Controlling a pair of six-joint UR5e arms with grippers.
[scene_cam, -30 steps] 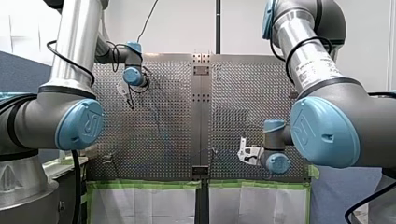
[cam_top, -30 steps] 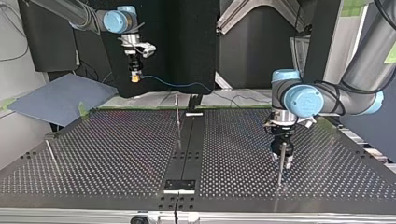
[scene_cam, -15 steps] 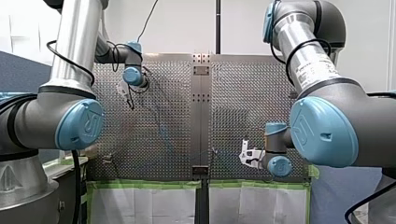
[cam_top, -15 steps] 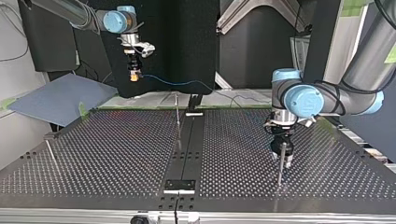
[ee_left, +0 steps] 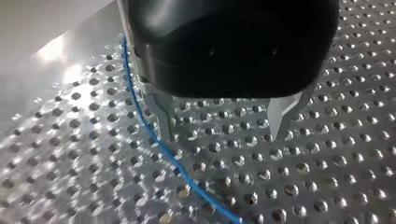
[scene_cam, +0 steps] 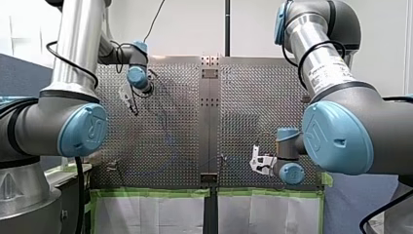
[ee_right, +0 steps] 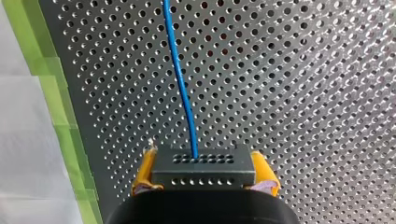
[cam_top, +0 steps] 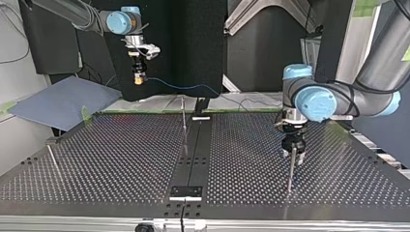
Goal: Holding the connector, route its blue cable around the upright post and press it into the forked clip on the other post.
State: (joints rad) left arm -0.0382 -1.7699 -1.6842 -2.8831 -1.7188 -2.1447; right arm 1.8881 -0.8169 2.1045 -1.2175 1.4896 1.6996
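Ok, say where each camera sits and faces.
Front view: behind and above my left arm and my right arm, looking over the perforated table.
Top view: across the table, facing the arms; right gripper at its left.
Left wrist view: on my left wrist, looking past the open left gripper.
Right wrist view: on my right wrist, over the right gripper shut on the connector.
Shared: both wrist views show the blue cable over the table.
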